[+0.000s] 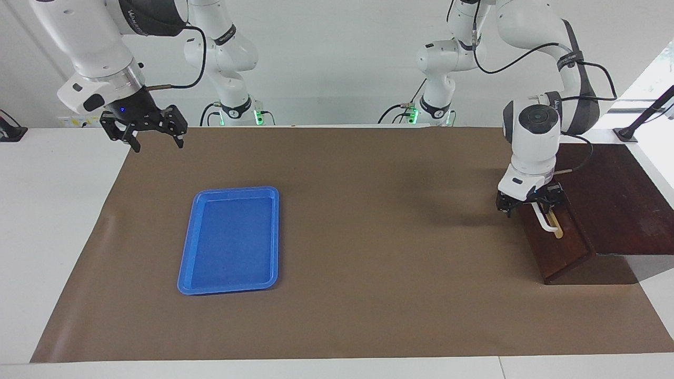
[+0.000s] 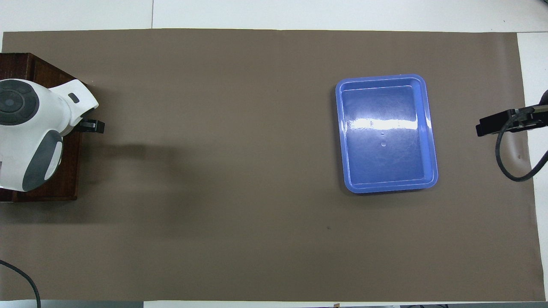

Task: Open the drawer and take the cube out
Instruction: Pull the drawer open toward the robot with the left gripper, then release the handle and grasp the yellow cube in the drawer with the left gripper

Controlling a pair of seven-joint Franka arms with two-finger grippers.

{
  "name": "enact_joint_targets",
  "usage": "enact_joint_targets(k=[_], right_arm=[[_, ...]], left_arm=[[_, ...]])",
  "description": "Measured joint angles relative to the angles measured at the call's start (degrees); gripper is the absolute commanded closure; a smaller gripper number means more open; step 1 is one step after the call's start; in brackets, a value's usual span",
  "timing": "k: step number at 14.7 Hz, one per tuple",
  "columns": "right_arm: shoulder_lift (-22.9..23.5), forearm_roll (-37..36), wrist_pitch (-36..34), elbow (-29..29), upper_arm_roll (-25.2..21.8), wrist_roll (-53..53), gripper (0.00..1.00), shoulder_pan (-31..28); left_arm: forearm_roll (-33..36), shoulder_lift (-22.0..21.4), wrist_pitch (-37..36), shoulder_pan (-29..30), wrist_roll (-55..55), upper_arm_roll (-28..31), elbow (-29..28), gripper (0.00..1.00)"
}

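Dark brown wood marks the drawer [image 1: 558, 239], which sits at the left arm's end of the table with its front panel facing the middle of the brown mat [image 1: 368, 295]. Starting nearest the robots, the left gripper [image 1: 532, 206] is down at the end of the white bar handle [image 1: 546, 221] that lies closest to them. That bar runs along a tan strip, its long axis going from near the robots to farther away, across the direction the drawer has to slide. From the facing view the fingers sit right at the bar, but they are open, not closed on it; in the overhead view the arm's body hides them. The drawer looks closed, so the cube is not visible anywhere and is presumably still inside. My reading is that the pull must go toward the right arm's end of the table, square to the bar. The left arm is clearly the nearer one for this.

Farther from the robots lies the blue tray [image 1: 231, 239], nothing in it. The right gripper [image 1: 156, 138] hangs in the air over the mat's edge, fingers apart, waiting.
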Motion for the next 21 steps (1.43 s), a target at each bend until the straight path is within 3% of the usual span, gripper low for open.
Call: enact_joint_targets(k=[6,11,19,21], right_arm=[[0.0,0.0,0.0,0.0,0.1,0.0,0.0,0.0],[0.0,0.0,0.0,0.0,0.0,-1.6,0.0,0.0],[0.0,0.0,0.0,0.0,0.0,-1.9,0.04,0.0],[0.0,0.0,0.0,0.0,0.0,-1.9,0.0,0.0]], left_arm=[[0.6,2.4,4.2,-0.5,-7.2,-0.4,0.0,0.0],[-1.9,2.6,3.4,-8.3,-16.2,-0.8,0.6,0.0],[-6.4,2.7,2.6,-10.9,-16.9,-0.8,1.3,0.0],[-7.1,2.7,1.6,-11.4,-16.9,-0.8,1.7,0.0]])
